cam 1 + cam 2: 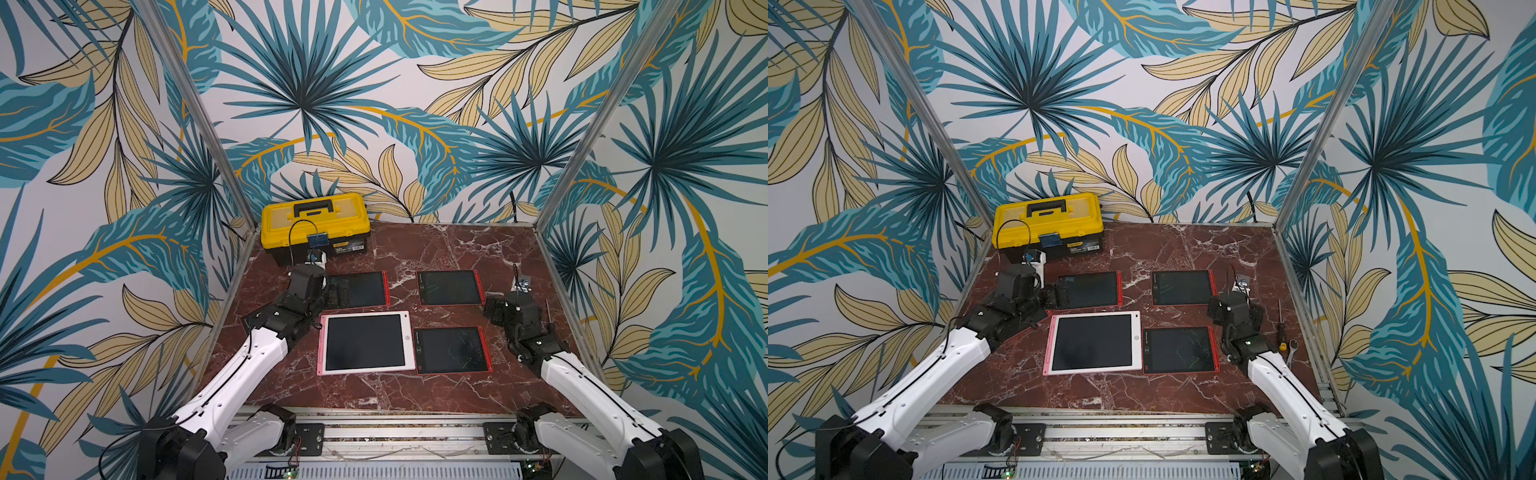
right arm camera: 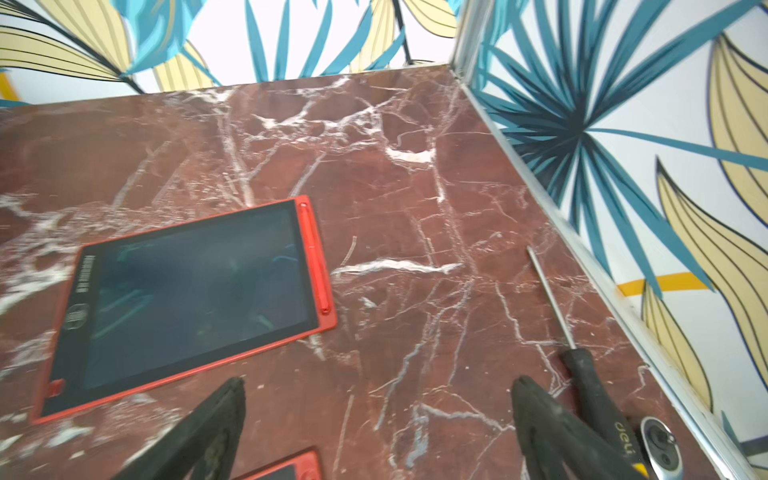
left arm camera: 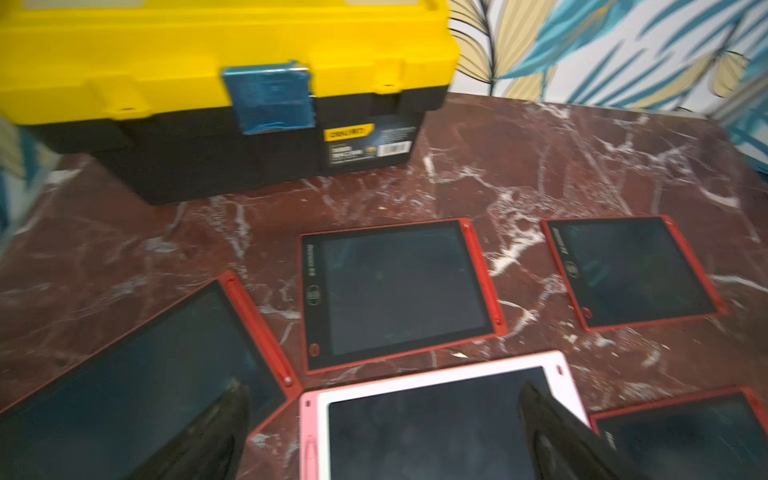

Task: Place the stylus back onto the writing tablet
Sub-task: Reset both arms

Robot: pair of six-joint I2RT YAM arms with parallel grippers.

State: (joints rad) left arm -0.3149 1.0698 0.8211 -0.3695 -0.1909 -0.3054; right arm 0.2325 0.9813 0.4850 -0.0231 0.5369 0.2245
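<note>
A slim red stylus (image 2: 314, 257) lies docked in the slot along the edge of a red-framed, dark-screened writing tablet (image 2: 187, 299) on the marble table (image 2: 415, 187). The right gripper (image 2: 380, 399) hovers near it, fingers (image 2: 224, 415) spread wide and empty. The left gripper (image 3: 386, 411) is also spread wide, holding nothing.

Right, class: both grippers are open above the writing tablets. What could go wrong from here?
1. The screwdriver lies close to the open right gripper; descending there could knock it.
2. The left gripper hangs over the white tablet and a red tablet whose corners nearly touch; bumping one may shift both.
</note>
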